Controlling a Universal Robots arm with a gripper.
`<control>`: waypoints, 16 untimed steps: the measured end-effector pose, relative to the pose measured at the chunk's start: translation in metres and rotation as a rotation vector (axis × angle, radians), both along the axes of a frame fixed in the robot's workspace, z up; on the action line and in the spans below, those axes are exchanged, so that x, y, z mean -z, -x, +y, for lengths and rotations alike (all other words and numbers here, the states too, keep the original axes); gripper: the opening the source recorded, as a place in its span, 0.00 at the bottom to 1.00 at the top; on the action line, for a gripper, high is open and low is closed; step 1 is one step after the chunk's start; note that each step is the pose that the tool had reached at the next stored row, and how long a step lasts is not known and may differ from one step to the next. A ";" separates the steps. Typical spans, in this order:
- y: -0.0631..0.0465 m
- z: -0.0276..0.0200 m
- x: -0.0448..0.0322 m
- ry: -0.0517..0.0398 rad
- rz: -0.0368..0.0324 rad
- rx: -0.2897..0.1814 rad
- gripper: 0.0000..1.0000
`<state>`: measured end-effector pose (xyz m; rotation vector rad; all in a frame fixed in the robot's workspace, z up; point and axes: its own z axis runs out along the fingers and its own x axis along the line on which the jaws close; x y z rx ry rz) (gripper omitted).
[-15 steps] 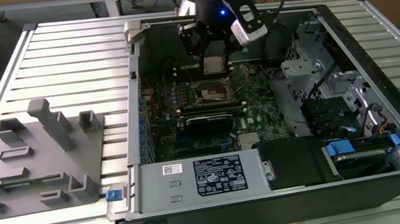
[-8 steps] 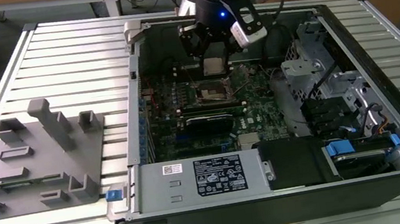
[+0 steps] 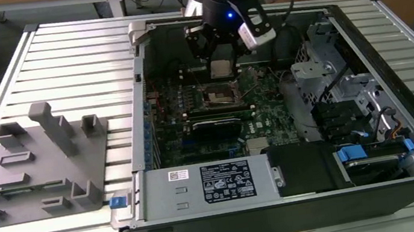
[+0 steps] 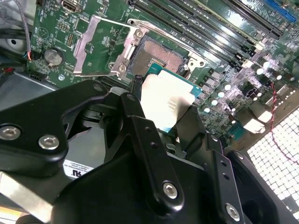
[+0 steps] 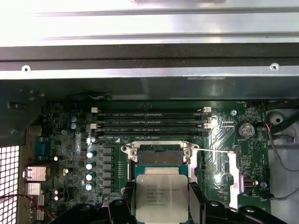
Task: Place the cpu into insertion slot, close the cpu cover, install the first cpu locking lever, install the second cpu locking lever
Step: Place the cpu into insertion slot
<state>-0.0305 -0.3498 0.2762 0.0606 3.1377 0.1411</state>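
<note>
Right now, cpu (image 5: pixel 162 196): pinched at two opposite edges and held flat above the green board, metal top facing up. It is close over the socket but not seated in it.
gripper (image 3: pixel 221 59): closed on the cpu, with one black finger (image 4: pixel 140 135) on each side of the chip. It reaches down into the open computer case from the far side.
insertion slot (image 4: pixel 159 56): uncovered, with its dark centre exposed inside a thin silvery rim. Nothing lies in it.
cpu cover (image 4: pixel 83 49): swung up and back from the socket, so the silvery frame with its square window lies tilted beside it.
locking lever (image 5: pixel 212 150): a thin metal rod reaching out from the socket's corner toward the cover's side. It is not latched.
memory slots (image 5: pixel 149 122): long narrow black rows just beyond the socket, toward the case wall.
black card (image 3: pixel 217 128): long and rectangular, standing on the board on the near side of the socket.
power supply (image 3: pixel 209 185): a grey box along the near edge of the case.
computer case (image 3: pixel 394 65): lying on its side, open at the top.
grey fixture (image 3: pixel 43 163): on the exterior view's left, right beside the case.
slatted table (image 3: pixel 61 63): carries both the case and the fixture.
</note>
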 end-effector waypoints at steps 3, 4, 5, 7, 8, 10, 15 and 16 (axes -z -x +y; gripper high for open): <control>0.000 0.0000 0.0004 0.0000 0.0000 0.019 0.54; 0.000 0.0000 0.0005 0.0000 0.0000 0.028 0.54; 0.000 0.0000 0.0007 0.0000 0.0000 0.037 0.54; 0.000 0.0000 0.0009 0.0000 0.0000 0.057 0.54; 0.000 0.0000 0.0011 0.0000 0.0000 0.069 0.54; 0.000 0.0000 0.0014 0.0000 0.0000 0.098 0.54; 0.000 0.0000 0.0023 0.0000 0.0000 0.186 0.54; 0.000 0.0000 0.0025 -0.0001 0.0000 0.203 0.54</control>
